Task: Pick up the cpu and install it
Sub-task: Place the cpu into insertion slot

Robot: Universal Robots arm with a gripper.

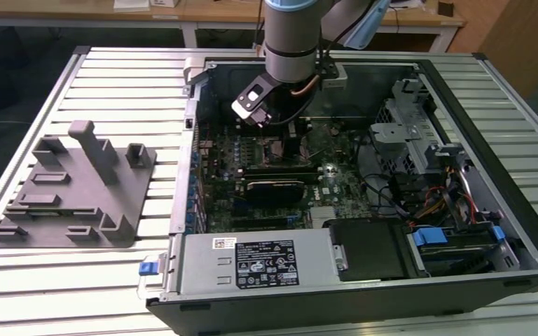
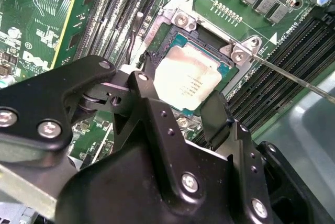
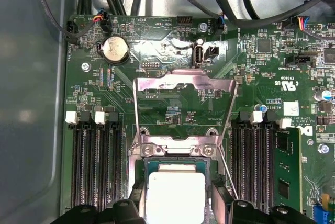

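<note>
- while the arm point(image 1: 293, 35) reaches down into the open computer case point(image 1: 493, 84), the pincer point(image 2: 182, 82) hangs low over the motherboard point(image 3: 261, 62), right above the processor socket point(image 2: 180, 20).
- the cpu point(image 2: 191, 77) lies silver side up within the socket's frame, a thin teal rim showing around its top plate in both wrist views; whether it is fully seated i cannot tell.
- the black fingers point(image 2: 217, 111) stand about one cpu-width apart, one at each of two opposite sides of the chip; whether they press on its edges or sit just clear of them i cannot tell.
- the socket's metal load plate point(image 3: 183, 85) is open, swung up and standing tilted above the board beyond the socket, with its thin wire lever point(image 2: 293, 77) slanting out at one side.
- rows of dark memory slots point(image 3: 97, 161) flank the socket on both sides, and a coin cell point(image 3: 115, 50) sits further up the board.
- at the exterior view's left, a grey fixture block point(image 1: 73, 189) rests on the slatted surface point(image 1: 120, 77), well apart from the case.
</note>
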